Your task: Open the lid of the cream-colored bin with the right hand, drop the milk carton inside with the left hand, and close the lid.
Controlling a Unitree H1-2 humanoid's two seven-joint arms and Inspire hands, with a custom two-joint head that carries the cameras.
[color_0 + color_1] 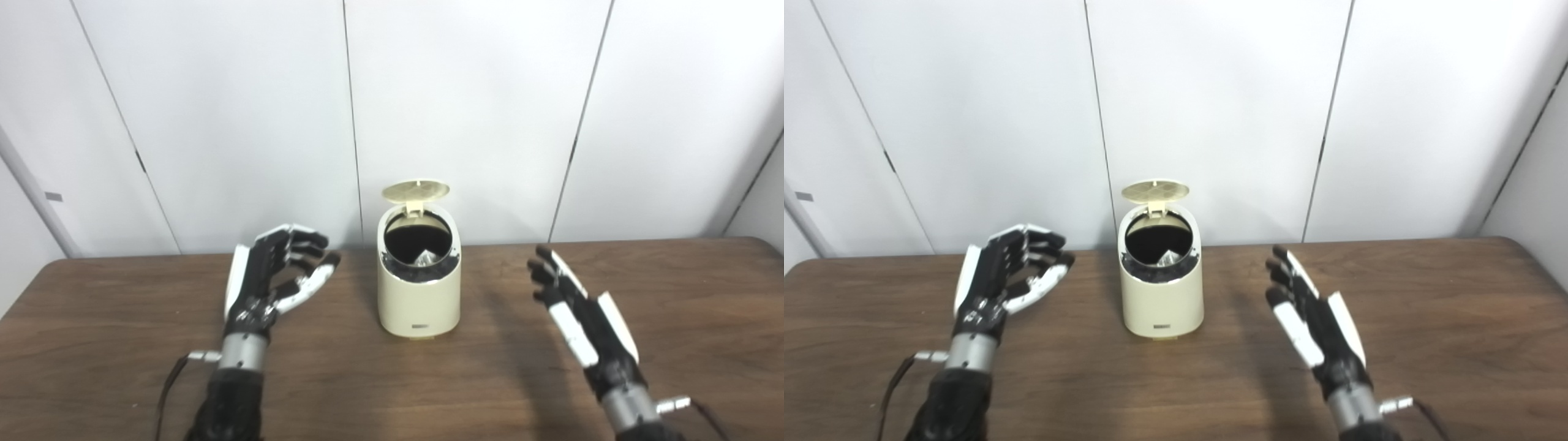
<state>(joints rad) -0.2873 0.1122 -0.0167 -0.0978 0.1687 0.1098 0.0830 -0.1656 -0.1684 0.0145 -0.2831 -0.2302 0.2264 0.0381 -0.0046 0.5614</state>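
The cream-colored bin [418, 303] stands upright at the middle of the brown table, its round lid [416, 190] flipped up at the back. Inside the dark opening a pale corner of the milk carton [427, 257] shows. My left hand [269, 275] hovers left of the bin, fingers curled loosely and apart, holding nothing. To the right of the bin my right hand [579, 318] is held flat with fingers stretched out, also holding nothing. Neither hand touches the bin.
The wooden table [122, 343] runs across the whole view, its back edge against a white panelled wall [245, 122]. Thin cables trail from both wrists near the bottom edge.
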